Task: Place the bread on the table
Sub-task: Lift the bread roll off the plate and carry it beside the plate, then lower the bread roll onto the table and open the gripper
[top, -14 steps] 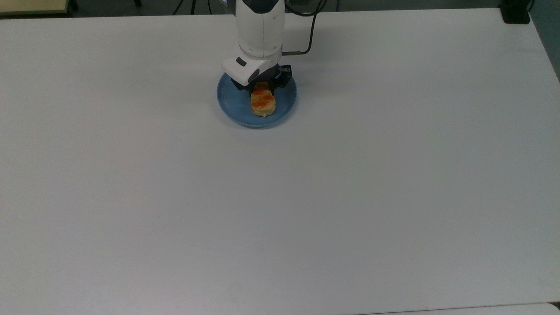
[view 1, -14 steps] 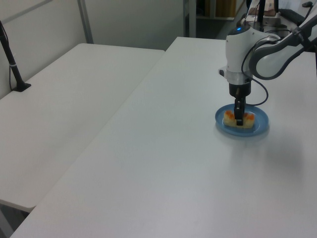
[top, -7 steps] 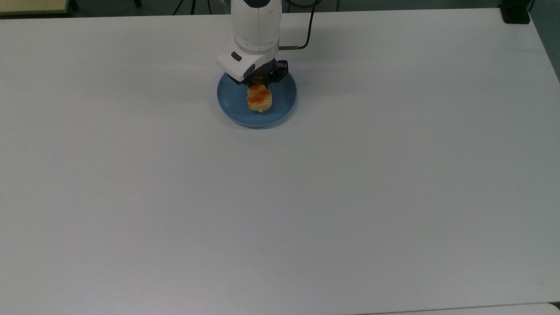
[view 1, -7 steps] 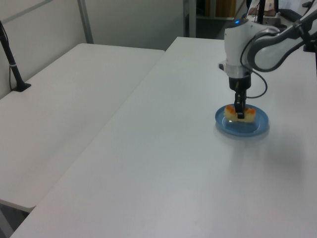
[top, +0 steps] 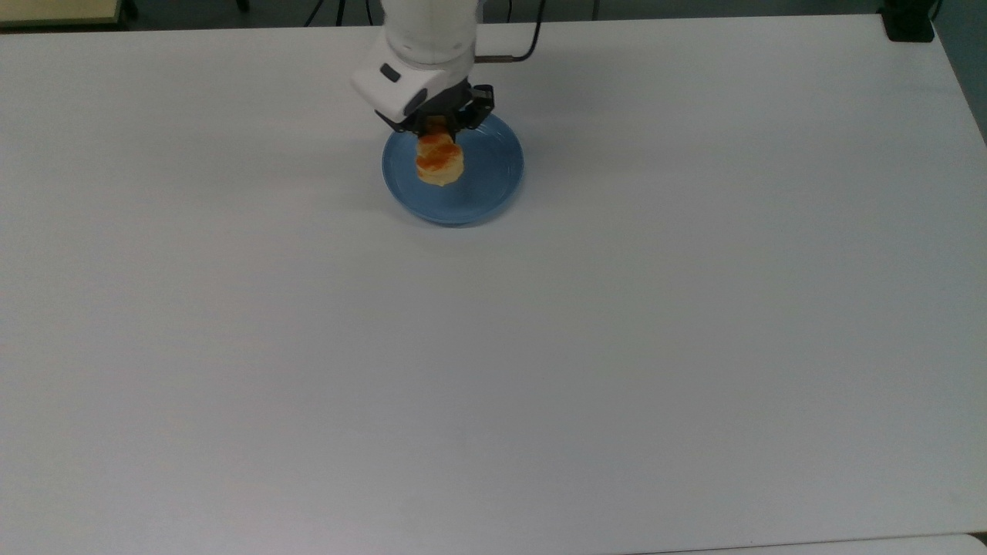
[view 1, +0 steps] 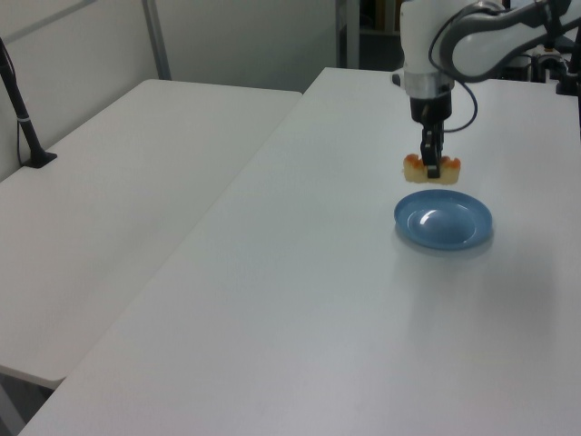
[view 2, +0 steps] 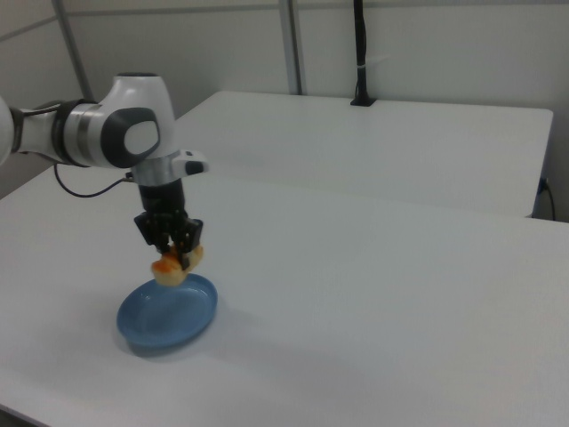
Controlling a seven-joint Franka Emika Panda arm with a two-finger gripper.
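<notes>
We start with the bench (top: pixel 493 370), whose whole near stretch in the top view lies bare and white, so there is plenty of room for a set-down. Farther back sits the blue plate (view 1: pixel 443 220), and it is now vacant: a second ago the bread was resting on it, with the fingers straddling its middle, and half a second ago it had only just begun to part from the dish.

Now the bread (view 1: pixel 431 168) hangs in the air above the plate, clear of it in the left view and just above its far rim in the right view. The pincer (view 1: pixel 430 166) is pinching the bread across its middle, with both orange-glazed ends sticking out to either side. In the top view the bun has also drifted toward the top view's left (it still overlaps the plate's outline there).

We judge that the lift is done and the grip has held. What remains is the carry sideways past the plate's edge, then a descent onto open bench and a release. The bun looks soft, so we would expect it to deform a little under the squeeze.
</notes>
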